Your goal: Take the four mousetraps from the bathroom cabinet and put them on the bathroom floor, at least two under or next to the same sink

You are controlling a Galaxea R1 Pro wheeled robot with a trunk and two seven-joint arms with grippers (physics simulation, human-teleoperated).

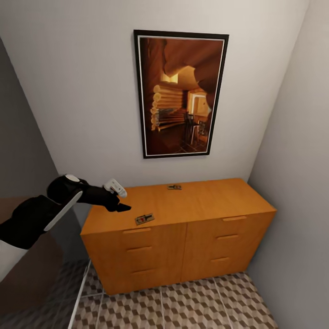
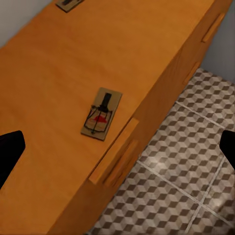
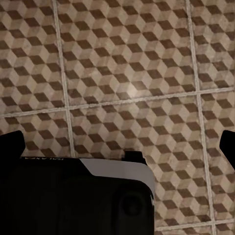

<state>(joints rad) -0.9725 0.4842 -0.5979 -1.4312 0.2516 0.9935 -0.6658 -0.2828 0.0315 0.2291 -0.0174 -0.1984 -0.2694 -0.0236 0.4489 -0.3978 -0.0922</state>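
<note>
Two mousetraps lie on top of the orange-brown cabinet (image 1: 208,201): one near its front edge (image 1: 145,219) and one at the back by the wall (image 1: 174,187). My left gripper (image 1: 119,206) hovers above the cabinet's left end, a short way left of the front mousetrap, and is open and empty. In the left wrist view the front mousetrap (image 2: 101,113) lies flat on the cabinet top (image 2: 49,73) between the spread fingertips (image 2: 10,152), and the back one (image 2: 68,4) is cut off by the frame edge. My right gripper (image 3: 120,144) is open over the cube-patterned bathroom floor (image 3: 122,58).
A framed picture (image 1: 180,93) hangs on the wall above the cabinet. Walls close in on both sides, with a grey wall (image 1: 292,183) right of the cabinet. Cube-patterned floor (image 1: 192,301) runs in front of the drawers. A black and white robot part (image 3: 73,196) sits under the right gripper.
</note>
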